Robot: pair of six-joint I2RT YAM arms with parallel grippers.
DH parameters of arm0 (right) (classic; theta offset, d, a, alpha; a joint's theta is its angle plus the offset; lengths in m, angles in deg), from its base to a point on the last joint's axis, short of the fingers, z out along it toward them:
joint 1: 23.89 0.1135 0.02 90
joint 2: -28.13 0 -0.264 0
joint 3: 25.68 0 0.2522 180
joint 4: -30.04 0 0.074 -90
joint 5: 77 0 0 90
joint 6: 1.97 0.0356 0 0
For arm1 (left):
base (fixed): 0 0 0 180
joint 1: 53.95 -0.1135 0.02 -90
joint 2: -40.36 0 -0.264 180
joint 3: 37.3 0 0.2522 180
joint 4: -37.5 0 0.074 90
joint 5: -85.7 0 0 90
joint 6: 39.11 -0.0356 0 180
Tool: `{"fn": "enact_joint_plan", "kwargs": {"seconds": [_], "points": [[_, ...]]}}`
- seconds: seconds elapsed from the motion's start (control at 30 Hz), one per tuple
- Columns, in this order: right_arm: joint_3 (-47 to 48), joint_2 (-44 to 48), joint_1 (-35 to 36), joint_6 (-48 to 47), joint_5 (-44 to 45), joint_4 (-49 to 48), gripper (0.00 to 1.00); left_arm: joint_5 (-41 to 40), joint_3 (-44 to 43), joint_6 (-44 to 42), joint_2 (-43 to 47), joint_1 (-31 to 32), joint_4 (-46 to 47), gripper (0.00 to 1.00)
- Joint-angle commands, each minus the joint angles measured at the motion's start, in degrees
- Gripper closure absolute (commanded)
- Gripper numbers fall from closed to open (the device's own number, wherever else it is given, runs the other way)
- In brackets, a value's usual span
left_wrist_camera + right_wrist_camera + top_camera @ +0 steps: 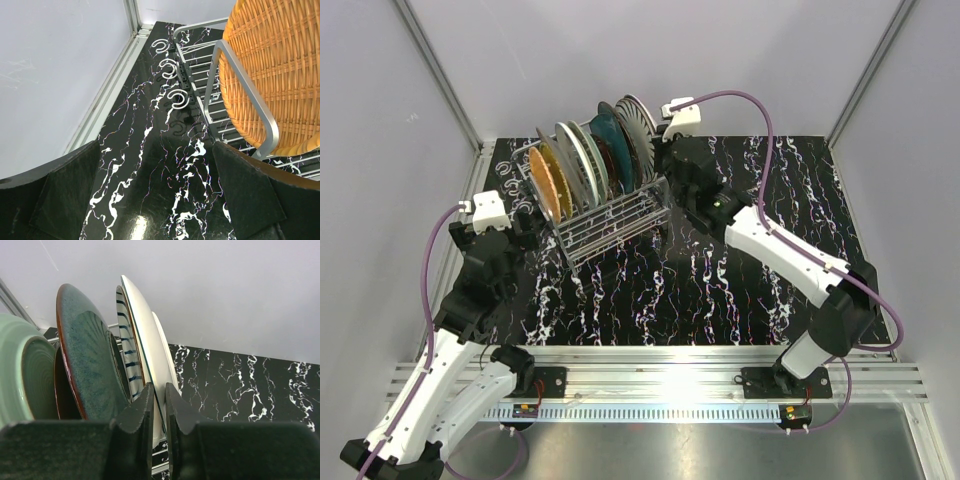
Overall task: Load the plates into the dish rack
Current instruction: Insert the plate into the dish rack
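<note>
Black marbled bench [720,290], pale walls all round. Right hand [159,392] pinched on rim of white plate [640,115]. Plate upright, last in row at far end of dish rack [620,215], just beside striped plate [92,365]. Step looks like seating last plate. Next move: let go, back straight off, no knocking row. Left hand [155,160] spread wide, empty, beside orange plate [275,75] at rack's other end. Slot under white plate hidden behind fingers; can't tell if seated.

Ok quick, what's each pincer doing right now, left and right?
Left pincer: open, holding nothing.
Right pincer: closed on the rim of the white plate.
</note>
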Motion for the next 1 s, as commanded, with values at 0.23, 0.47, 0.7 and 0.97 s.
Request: {"fn": "enact_joint_plan", "kwargs": {"seconds": [0.23,0.47,0.7,0.97], "points": [[2.49,-0.15,-1.93,5.0,-5.53,-0.96,0.8,0.67,-0.12,-0.4,0.68,-0.32,3.27,0.01],[2.84,1.87,-1.84,5.18,-8.17,-0.96,0.72,0.85,-0.12,-0.4,0.59,-0.32,3.27,0.01],[4.68,2.4,-1.84,5.61,-8.7,-0.43,0.72,0.94,-0.12,-0.31,0.67,-0.32,3.18,0.01],[6.09,3.02,-1.84,6.84,-8.61,0.01,0.71,1.03,-0.12,-0.22,0.68,-0.32,3.27,0.01]]}}
